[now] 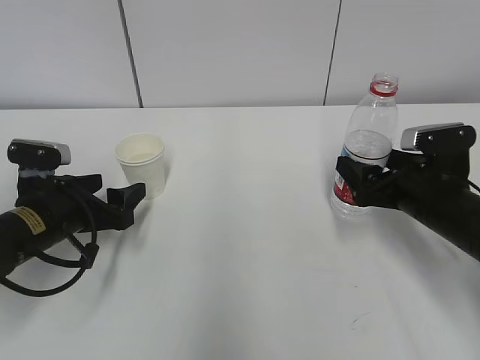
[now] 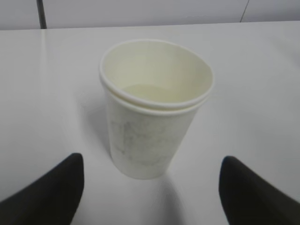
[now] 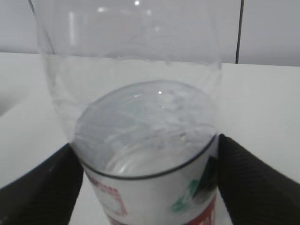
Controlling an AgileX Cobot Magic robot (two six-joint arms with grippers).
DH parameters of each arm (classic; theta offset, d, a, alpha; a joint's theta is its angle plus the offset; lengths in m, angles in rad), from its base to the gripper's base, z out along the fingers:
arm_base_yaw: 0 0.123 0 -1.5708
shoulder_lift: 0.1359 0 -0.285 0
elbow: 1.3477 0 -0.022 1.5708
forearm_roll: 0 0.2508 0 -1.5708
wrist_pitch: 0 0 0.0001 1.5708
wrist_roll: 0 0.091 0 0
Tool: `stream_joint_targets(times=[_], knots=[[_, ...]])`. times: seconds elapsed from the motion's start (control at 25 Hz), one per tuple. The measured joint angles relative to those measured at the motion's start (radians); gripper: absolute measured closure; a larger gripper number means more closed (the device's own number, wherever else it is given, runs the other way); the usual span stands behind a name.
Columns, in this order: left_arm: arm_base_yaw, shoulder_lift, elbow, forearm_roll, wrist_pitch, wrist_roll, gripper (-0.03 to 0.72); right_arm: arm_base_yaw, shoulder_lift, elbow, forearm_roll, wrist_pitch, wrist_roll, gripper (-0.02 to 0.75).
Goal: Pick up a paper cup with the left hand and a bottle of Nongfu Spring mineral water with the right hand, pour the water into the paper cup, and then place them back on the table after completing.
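The white paper cup [image 1: 141,163] stands upright on the white table [image 1: 240,262] at the left. My left gripper [image 1: 118,189] is open just in front of it. In the left wrist view the cup [image 2: 152,122] shows a double rim, and the two black fingertips [image 2: 51,187] sit wide apart on either side of its base without touching it. The uncapped clear bottle [image 1: 365,146] stands on the table at the right, partly filled with water [image 3: 140,126]. My right gripper [image 1: 364,180] is open around the bottle's labelled lower body [image 3: 154,197], with a finger on each side.
A grey panelled wall [image 1: 225,52] runs behind the table's far edge. Black cables [image 1: 52,262] loop beside the left arm. Bare white tabletop lies between the cup and the bottle.
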Motion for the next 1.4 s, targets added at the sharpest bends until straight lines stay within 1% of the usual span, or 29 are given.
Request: stream_joint_targets(times=[0.48, 0.96, 1.16, 1.4], knots=[[0.0, 0.0, 0.0, 0.0, 0.0, 0.0, 0.145, 0.0, -0.014, 0.075, 0.004, -0.021, 0.0, 0.085], [0.0, 0.0, 0.0, 0.0, 0.0, 0.0, 0.145, 0.0, -0.152, 0.169, 0.041, -0.022, 0.0, 0.101], [0.0, -0.001, 0.0, 0.017, 0.006, 0.0, 0.145, 0.0, -0.208, 0.199, 0.049, -0.022, 0.0, 0.111], [0.0, -0.061, 0.027, 0.023, 0.045, 0.0, 0.145, 0.0, -0.267, 0.203, 0.049, 0.05, 0.0, 0.127]])
